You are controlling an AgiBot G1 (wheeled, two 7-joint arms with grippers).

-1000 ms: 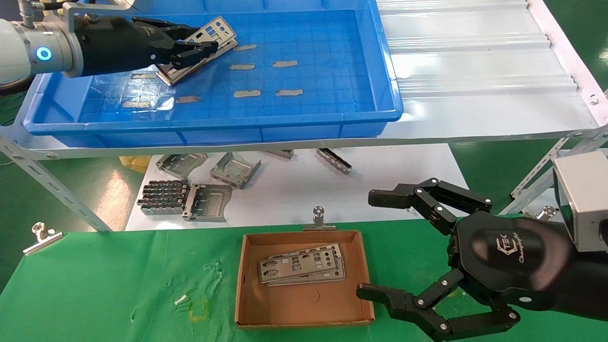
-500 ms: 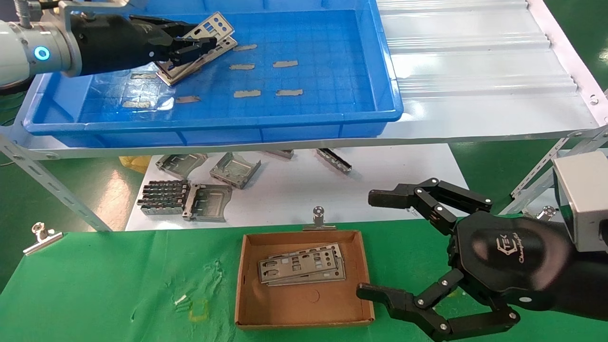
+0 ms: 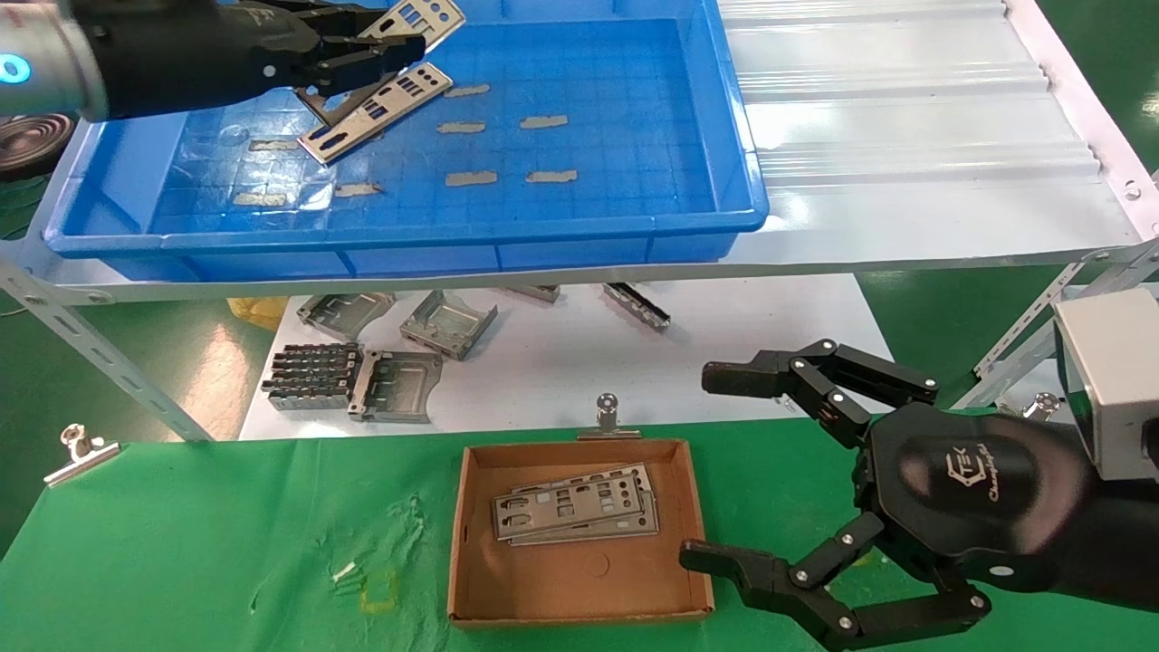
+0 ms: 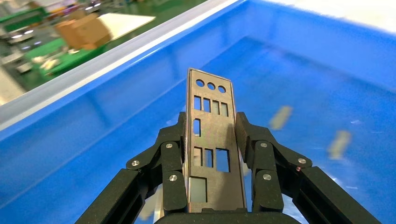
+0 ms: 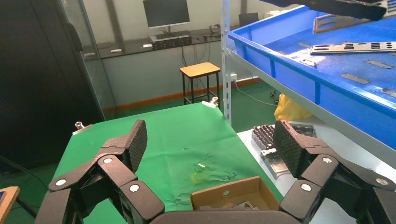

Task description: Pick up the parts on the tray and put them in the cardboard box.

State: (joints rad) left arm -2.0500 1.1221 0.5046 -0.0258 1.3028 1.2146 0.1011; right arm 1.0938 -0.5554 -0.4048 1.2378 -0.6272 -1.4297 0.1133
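Observation:
My left gripper (image 3: 398, 43) is shut on a silvery punched plate (image 3: 418, 15), lifted clear above the far left of the blue tray (image 3: 543, 231). In the left wrist view the plate (image 4: 210, 135) stands between both fingers (image 4: 170, 154). Another plate (image 3: 376, 110) lies flat on the tray floor below. The cardboard box (image 3: 579, 580) sits on the green cloth in front, holding a stack of plates (image 3: 575, 507). My right gripper (image 3: 702, 466) hangs open just right of the box, holding nothing; in its wrist view the right gripper (image 5: 208, 144) faces the box (image 5: 233, 196).
Several grey tape patches (image 3: 471, 177) dot the tray floor. Folded grey metal brackets (image 3: 448, 321) lie on the white sheet under the shelf. Metal clips (image 3: 607, 417) pin the green cloth at its back edge. A slanted shelf leg (image 3: 90, 353) stands at left.
My left gripper has risen with one plate, lifting it off the stack; the plate beneath stays flat on the tray. The right arm has not moved.

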